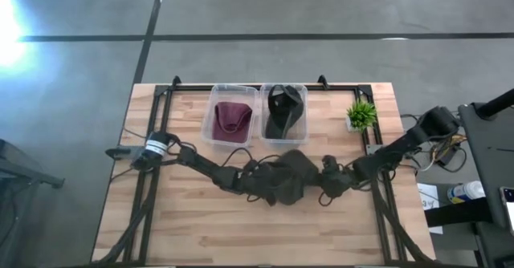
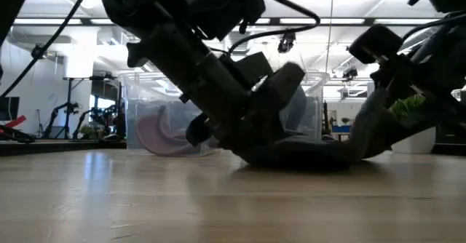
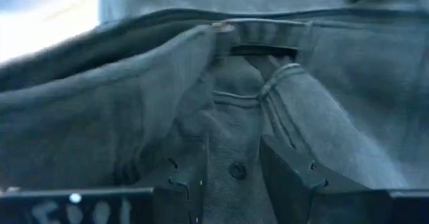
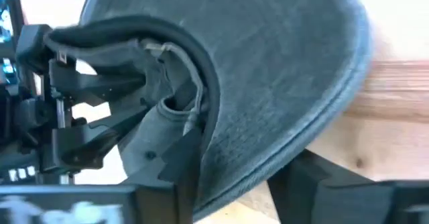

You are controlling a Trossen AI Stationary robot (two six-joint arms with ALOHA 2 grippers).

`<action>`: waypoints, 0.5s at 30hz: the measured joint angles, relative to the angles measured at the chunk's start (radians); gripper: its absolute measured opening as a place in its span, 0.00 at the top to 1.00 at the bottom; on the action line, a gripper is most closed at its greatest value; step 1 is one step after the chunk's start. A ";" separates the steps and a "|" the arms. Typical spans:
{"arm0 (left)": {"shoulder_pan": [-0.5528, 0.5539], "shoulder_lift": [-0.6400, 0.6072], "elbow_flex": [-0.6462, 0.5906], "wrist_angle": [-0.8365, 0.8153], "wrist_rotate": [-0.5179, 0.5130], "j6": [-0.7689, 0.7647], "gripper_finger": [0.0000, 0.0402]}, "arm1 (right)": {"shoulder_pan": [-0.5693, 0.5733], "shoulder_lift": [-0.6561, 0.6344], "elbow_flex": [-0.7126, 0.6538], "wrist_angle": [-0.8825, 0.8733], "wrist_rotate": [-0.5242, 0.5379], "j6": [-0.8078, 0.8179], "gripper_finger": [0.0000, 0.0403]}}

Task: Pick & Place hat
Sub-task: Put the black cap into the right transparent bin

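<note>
A dark grey cap [image 1: 289,176] lies mid-table between both grippers; in the low view its crown [image 2: 298,154] rests on the wood and its brim side rises to the right. My left gripper [image 1: 263,184] comes in from the table's left and is part open at the cap's crown cloth [image 3: 231,127]. My right gripper [image 1: 329,180] comes in from the right and is closing on the brim [image 4: 281,83]. A maroon hat [image 1: 231,117] lies in the left clear bin and a black hat [image 1: 283,111] in the right one. My left gripper holds its two fingers apart at the cap's crown cloth, a small eyelet [image 3: 236,171] between them, reaching into the hollow underside. The crown sits on the table. My right gripper is closing on the brim near its curved edge [image 4: 268,167], one finger [image 4: 177,163] on the underside and the other [image 4: 322,184] on the outer face. It comes in slanting from the table's right. That side of the cap is raised off the wood.
Two clear bins [image 1: 214,127] [image 1: 305,127] stand side by side at the table's far edge. A small green potted plant [image 1: 361,114] sits to their right, near my right arm. Bare wood [image 1: 265,236] stretches along the near side.
</note>
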 joint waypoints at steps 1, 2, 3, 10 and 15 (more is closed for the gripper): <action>-0.001 0.003 0.001 0.004 0.011 -0.001 0.67 | 0.000 0.006 0.004 -0.001 -0.004 -0.008 0.70; -0.005 0.003 0.001 0.007 0.006 0.001 0.67 | 0.000 0.014 0.008 -0.004 -0.004 -0.016 0.74; -0.009 0.002 0.000 0.005 0.003 0.004 0.67 | 0.000 0.021 0.015 -0.003 -0.003 -0.028 0.78; -0.037 -0.093 0.000 -0.038 -0.002 0.014 0.67 | 0.001 0.023 0.069 -0.037 0.006 -0.168 0.96; -0.082 -0.285 0.008 -0.115 -0.125 0.019 0.67 | 0.017 -0.047 0.188 -0.117 0.010 -0.337 0.97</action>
